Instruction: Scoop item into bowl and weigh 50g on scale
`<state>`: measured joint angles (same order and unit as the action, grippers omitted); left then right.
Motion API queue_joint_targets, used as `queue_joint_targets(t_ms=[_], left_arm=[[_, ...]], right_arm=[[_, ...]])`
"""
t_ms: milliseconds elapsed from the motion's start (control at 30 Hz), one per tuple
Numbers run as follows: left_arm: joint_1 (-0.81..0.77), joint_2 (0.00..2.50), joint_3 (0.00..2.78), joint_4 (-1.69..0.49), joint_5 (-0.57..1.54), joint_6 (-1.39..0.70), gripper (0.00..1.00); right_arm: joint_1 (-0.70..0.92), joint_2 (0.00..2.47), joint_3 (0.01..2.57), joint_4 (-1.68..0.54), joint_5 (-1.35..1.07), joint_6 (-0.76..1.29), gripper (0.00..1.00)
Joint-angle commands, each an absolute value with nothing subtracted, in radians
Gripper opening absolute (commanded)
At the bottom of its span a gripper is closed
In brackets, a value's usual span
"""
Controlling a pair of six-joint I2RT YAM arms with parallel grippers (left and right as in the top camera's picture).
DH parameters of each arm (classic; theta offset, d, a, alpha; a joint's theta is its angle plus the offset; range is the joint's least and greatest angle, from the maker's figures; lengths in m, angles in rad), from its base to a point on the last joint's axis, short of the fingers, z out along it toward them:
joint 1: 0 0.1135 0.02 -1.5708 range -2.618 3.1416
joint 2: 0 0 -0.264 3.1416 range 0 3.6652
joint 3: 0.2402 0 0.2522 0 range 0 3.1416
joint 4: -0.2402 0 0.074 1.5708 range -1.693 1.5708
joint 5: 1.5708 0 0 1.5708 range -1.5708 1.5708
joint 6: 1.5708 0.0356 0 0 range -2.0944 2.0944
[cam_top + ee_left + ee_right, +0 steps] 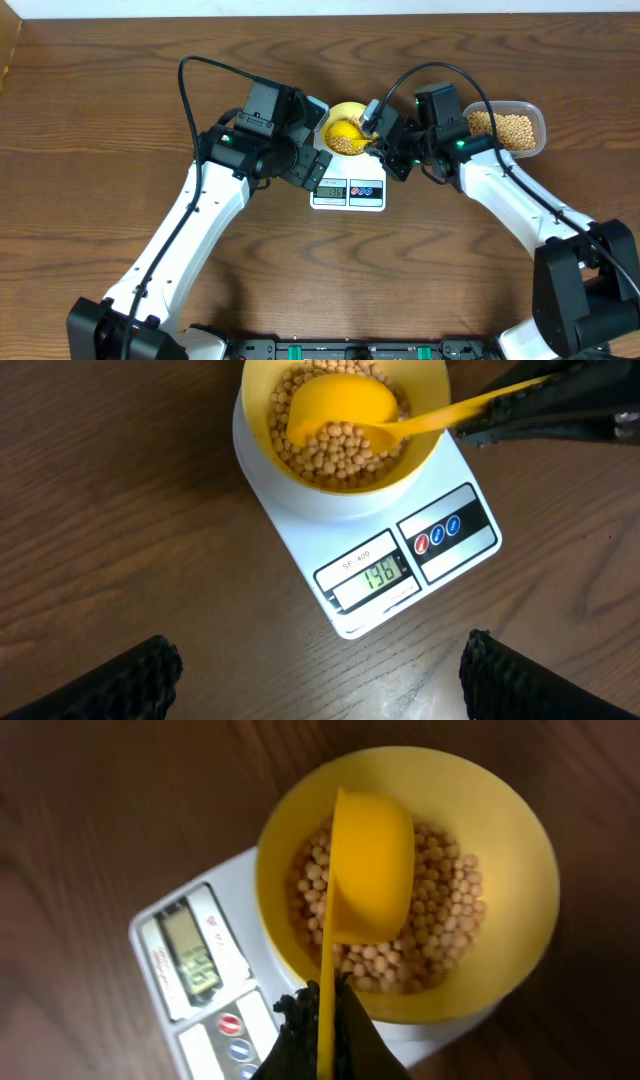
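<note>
Glossy yellow plastic bowl, smooth white plastic scale, matt tan beans, grained wood table

**Brown wood table carrying a scale and a tub**

The table is dark brown wood, its grain running side to side. A white scale sits flat on it near the middle, toward the far edge, with its display and buttons facing the near side. A clear plastic tub stands on the wood to the right of the scale, apart from it.
</note>
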<state>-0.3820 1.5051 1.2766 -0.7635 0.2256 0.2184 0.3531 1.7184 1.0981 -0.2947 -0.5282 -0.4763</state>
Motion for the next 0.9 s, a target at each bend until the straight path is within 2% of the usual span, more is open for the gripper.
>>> queue_joint_targets(t_ms=[0,400,633,867], left_arm=[[-0.383,1.492,1.280,-0.770,0.216,0.235,0.91],[-0.383,1.492,1.280,-0.770,0.216,0.235,0.91],[-0.383,1.492,1.280,-0.770,0.216,0.235,0.91],[-0.383,1.492,1.280,-0.770,0.216,0.235,0.91]], right_arm=[[0.315,1.710,1.100,-0.295,-0.675,-0.364,0.01],[0.205,1.710,1.100,-0.278,-0.744,-0.194,0.01],[0.171,1.710,1.100,-0.217,-0.846,-0.186,0.01],[0.171,1.710,1.100,-0.153,-0.849,-0.135,0.01]])
